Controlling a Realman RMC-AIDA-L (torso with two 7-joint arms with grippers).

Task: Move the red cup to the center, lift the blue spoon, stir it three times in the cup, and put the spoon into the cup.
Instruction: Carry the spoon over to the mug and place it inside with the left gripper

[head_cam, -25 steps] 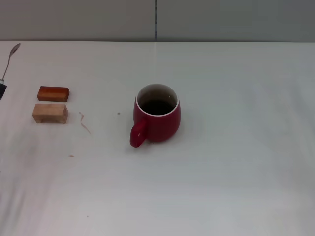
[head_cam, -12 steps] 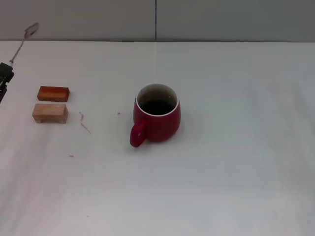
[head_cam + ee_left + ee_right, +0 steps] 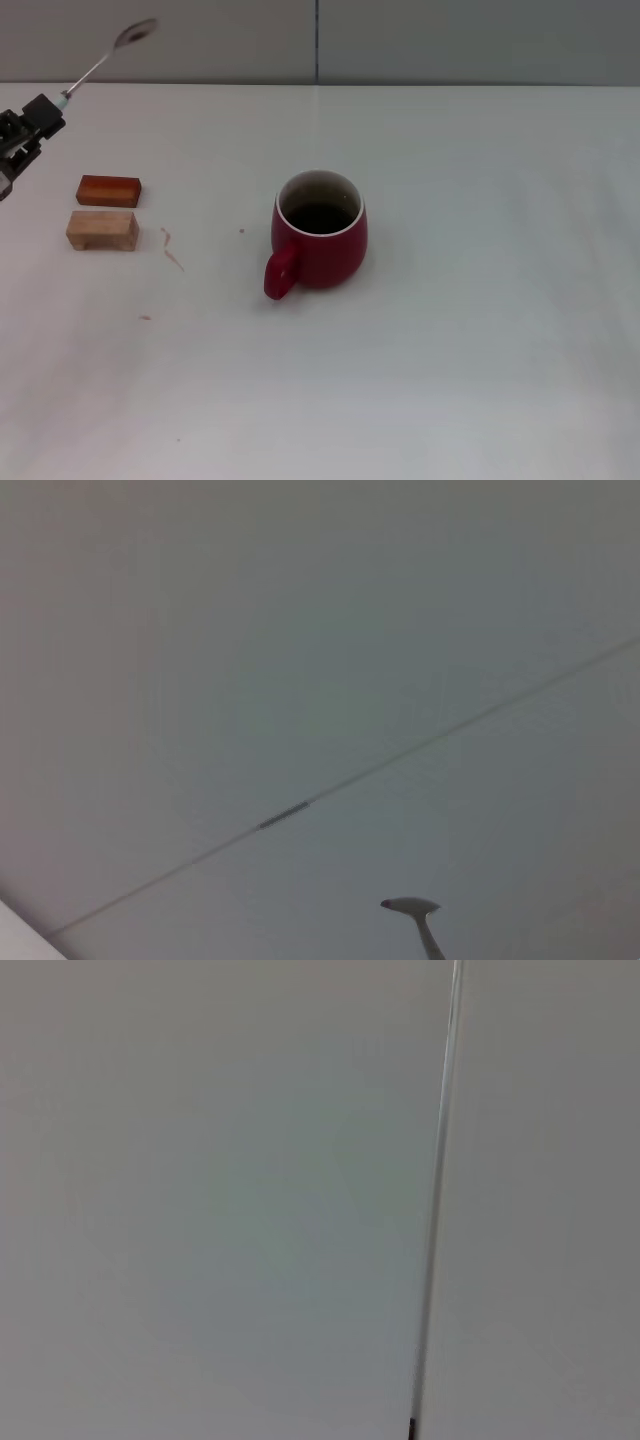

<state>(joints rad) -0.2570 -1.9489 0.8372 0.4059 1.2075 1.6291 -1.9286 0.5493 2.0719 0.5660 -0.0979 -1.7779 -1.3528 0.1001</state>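
Observation:
The red cup (image 3: 320,232) stands upright near the middle of the white table, handle toward me, dark inside. My left gripper (image 3: 42,112) is at the far left edge of the head view, raised above the table, shut on the blue spoon (image 3: 98,62). The spoon slants up and to the right from the gripper, its grey bowl highest, against the back wall. The spoon's bowl also shows in the left wrist view (image 3: 410,906), against the wall. The spoon is well to the left of the cup. My right gripper is out of view.
A red-brown block (image 3: 108,190) and a tan wooden block (image 3: 102,230) lie at the left, just below the left gripper. The grey back wall (image 3: 450,40) rises behind the table's far edge. A few small marks dot the table (image 3: 480,380) left of the cup.
My left gripper has risen and moved right into view with the spoon. The spoon has tilted farther to the right. The cup and blocks have not moved.

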